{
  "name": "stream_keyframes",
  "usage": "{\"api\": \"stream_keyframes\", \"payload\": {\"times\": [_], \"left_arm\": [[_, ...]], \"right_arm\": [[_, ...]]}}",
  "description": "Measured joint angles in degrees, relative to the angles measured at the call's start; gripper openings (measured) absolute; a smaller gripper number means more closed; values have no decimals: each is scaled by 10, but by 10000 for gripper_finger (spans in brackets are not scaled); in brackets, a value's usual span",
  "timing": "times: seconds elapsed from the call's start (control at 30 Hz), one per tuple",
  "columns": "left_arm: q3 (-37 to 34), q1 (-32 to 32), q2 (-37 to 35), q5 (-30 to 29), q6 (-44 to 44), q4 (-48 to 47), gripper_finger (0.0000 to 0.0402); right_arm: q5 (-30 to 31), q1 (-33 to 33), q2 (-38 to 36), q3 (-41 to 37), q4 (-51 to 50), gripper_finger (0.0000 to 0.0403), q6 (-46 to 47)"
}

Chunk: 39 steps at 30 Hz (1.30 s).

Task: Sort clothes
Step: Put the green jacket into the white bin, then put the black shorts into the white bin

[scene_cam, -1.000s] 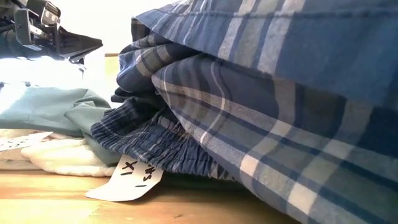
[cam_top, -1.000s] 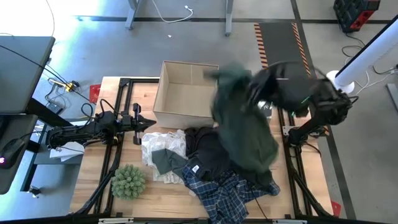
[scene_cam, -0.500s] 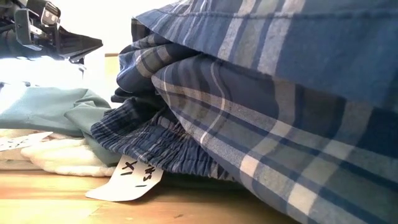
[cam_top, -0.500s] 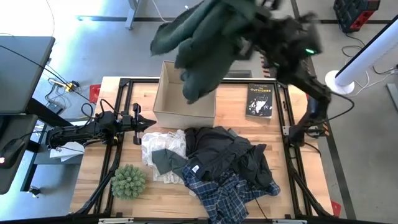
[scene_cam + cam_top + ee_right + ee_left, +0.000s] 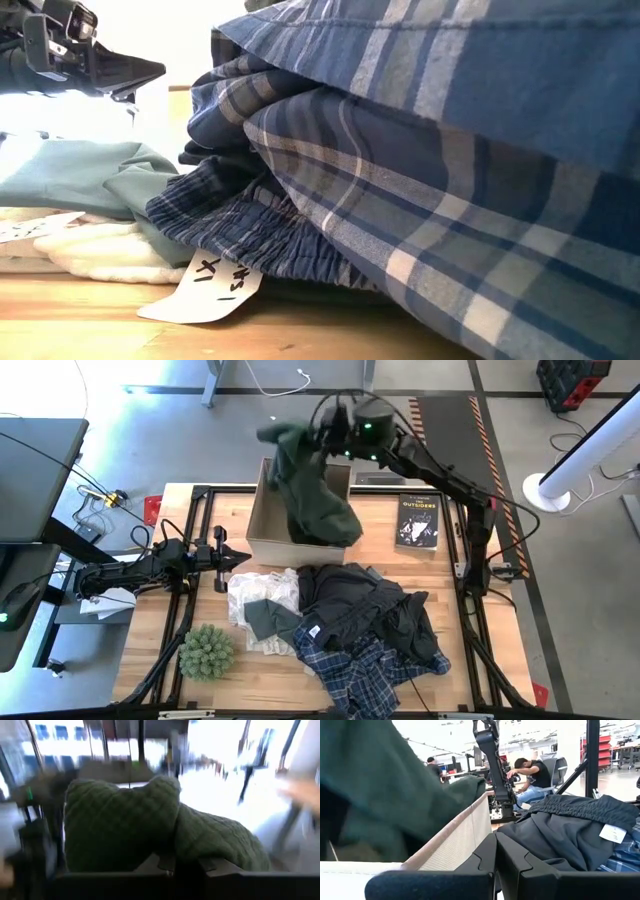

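Note:
My right gripper is high over the far side of the table, shut on a dark green knit garment that hangs over the open cardboard box. The other clothes lie in a pile on the table near the box: white, grey, black and blue-and-white plaid. My left gripper is shut and empty, low at the pile's left edge beside the box's near left corner. My right gripper pinches a bunched fold of the green garment between its two fingers; the cloth bulges up past them. The garment is lifted clear of the pile and hangs slack below the gripper. Whether its lower end touches the box, I cannot tell.
A black book lies right of the box. A spiky green plant ball sits at the near left. In the low view the plaid garment fills most of the picture. People sit in the room beyond the table.
My right gripper has swung the green garment up off the pile at the table's right, then toward the far edge and left, until it is over the box. The garment has been lifted clear and now hangs over the box. The pile and my left gripper have kept still.

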Motion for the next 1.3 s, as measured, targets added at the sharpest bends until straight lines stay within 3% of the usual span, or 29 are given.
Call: {"api": "stream_keyframes", "payload": {"times": [0.17,0.37,0.53,0.77,0.93,1.1,1.3], "left_arm": [[0,0,0,0,0,0,1],[0,0,0,0,0,0,1],[0,0,0,0,0,0,1],[0,0,0,0,0,0,1],[0,0,0,0,0,0,1],[0,0,0,0,0,0,1],[0,0,0,0,0,0,1]], "right_arm": [[-4,-1,20,0,-178,5,-1],[-69,23,65,0,-303,8,-9],[-14,46,108,0,-289,41,-39],[-3,67,162,0,-194,146,-62],[51,77,155,0,-199,211,-89],[87,77,109,0,-221,228,-87],[75,60,90,0,-240,225,-36]]}}
